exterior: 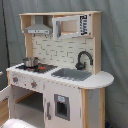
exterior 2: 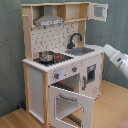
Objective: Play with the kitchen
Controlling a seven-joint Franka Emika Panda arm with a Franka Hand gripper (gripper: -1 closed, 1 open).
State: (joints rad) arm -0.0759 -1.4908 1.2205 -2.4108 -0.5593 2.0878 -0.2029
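The toy kitchen (exterior: 65, 95) (exterior 2: 40, 85) of white panels and light wood shows in both exterior views. It has a grey hood (exterior 2: 50, 21), a black faucet (exterior: 84, 59) over a grey sink (exterior: 72, 74), and a red-black stovetop (exterior 2: 56, 59) carrying a small metal pot (exterior 2: 46, 56). Knobs (exterior 2: 74, 69) sit on the front panel. The oven door (exterior 2: 72, 105) is swung open sideways. My white arm comes in from the second exterior view's right. Its gripper (exterior 2: 106, 48) hovers just off the counter's sink end, touching nothing.
A grey curtain (exterior: 112, 50) hangs behind the kitchen, which stands on a wooden floor (exterior 2: 112, 105). A white upper cabinet door (exterior 2: 98, 11) stands ajar. A pale blurred arm part (exterior: 17, 122) fills the first exterior view's bottom left corner.
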